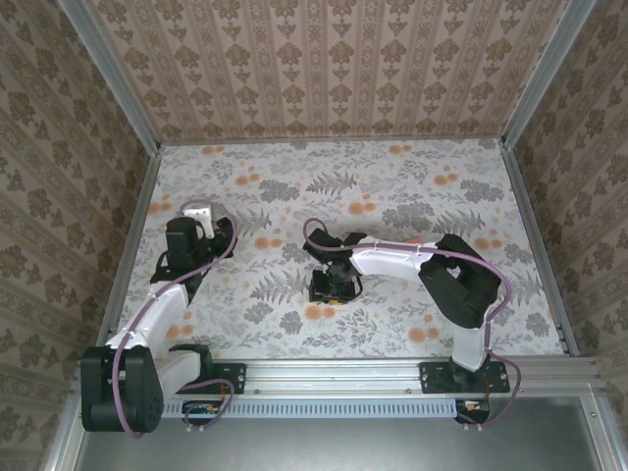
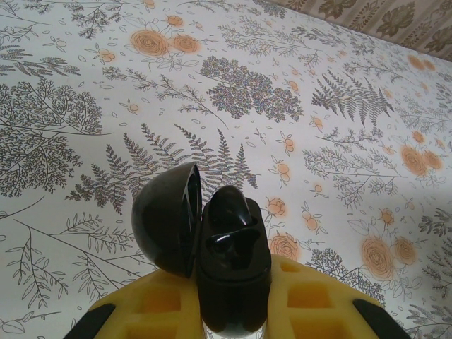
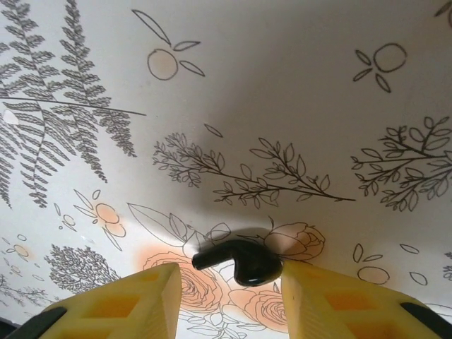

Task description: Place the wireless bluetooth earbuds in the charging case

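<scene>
Your right gripper low over floral table cover, jaws apart. Black earbud lies flat on cover between yellow fingertips. Bud end just beside finger at frame right, contact unclear. Stem points frame left, clear gap to other finger.

Inventory by kind. Arms: two, the left arm and the right arm, both based at the near edge. Grippers: two, the left gripper and the right gripper, each with two yellow fingers (four in all). Charging case: one, black, lid raised. Earbud: one counted, black. Table: one, floral. Wallpapered walls: three, at left, far and right.
</scene>
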Action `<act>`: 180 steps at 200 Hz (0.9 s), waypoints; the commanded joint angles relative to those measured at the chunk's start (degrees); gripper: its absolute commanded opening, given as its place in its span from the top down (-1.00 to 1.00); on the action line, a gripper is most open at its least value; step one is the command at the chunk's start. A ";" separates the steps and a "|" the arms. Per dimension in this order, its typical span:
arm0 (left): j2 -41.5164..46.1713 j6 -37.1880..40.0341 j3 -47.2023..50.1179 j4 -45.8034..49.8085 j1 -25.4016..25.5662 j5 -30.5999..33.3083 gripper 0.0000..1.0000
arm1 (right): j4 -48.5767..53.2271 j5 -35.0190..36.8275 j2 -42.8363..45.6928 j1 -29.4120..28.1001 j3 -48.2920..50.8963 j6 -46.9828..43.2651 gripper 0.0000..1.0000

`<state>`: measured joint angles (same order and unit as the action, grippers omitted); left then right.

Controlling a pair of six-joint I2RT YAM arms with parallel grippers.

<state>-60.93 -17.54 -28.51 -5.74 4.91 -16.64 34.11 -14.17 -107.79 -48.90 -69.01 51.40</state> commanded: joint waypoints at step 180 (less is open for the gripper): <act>-0.45 1.06 -0.42 -1.45 0.54 -1.95 0.78 | 18.14 2.32 -7.83 -0.25 -17.21 -10.69 0.19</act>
<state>-60.93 -17.52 -28.51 -5.78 4.91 -16.73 47.22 -13.02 -112.62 -48.82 -83.94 43.13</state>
